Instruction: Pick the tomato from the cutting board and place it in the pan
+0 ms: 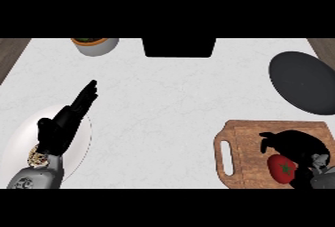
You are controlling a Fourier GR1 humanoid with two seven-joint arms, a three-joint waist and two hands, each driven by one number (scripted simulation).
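A pale, marbled counter (pixel 170 102) fills my downward view, and everything else sits on it. Largest after that is the wooden cutting board (pixel 248 146) at about four o'clock, its handle slot facing the middle of the counter. At two o'clock, well apart from the board, lies the dark round pan (pixel 304 82), partly cut off by the right edge. At eight o'clock a white plate (pixel 82 146) lies under my left forearm. A black rectangular object (pixel 178 46) sits at twelve o'clock, and just left of it, at eleven o'clock, a grey pot holding a plant (pixel 95 45).

My left hand (pixel 65 122) rests above the plate, fingers straight and pointing toward one o'clock — it holds nothing.

My right hand (pixel 297 146) is over the cutting board at four o'clock, fingers curled down around the red tomato (pixel 282 168). The tomato is on the board near its lower edge, its green star-shaped stem mark facing up — whether it has left the wood I cannot tell.
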